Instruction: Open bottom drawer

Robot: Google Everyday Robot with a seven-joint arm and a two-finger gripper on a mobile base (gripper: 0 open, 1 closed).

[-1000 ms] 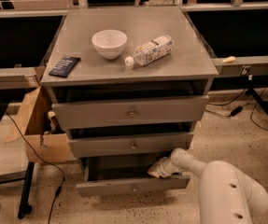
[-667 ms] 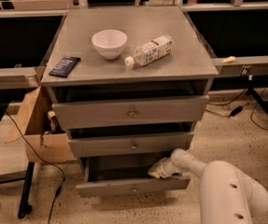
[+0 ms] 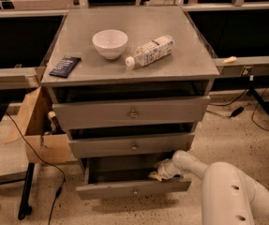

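Note:
The grey cabinet has three drawers. The bottom drawer (image 3: 124, 189) is the lowest one; it is pulled out toward me, its dark inside showing, with a small brass knob (image 3: 135, 191) on its flat front. My white arm reaches in from the lower right. My gripper (image 3: 156, 174) sits at the right end of the bottom drawer, just behind the top edge of its front, over the open cavity. The middle drawer (image 3: 132, 146) and top drawer (image 3: 131, 112) stand slightly ajar above it.
On the cabinet top (image 3: 78, 41) are a white bowl (image 3: 109, 43), a plastic bottle lying on its side (image 3: 151, 50) and a dark packet (image 3: 64, 66). A cardboard box (image 3: 35, 125) stands at the cabinet's left. Cables and a black stand leg (image 3: 26, 196) lie on the floor.

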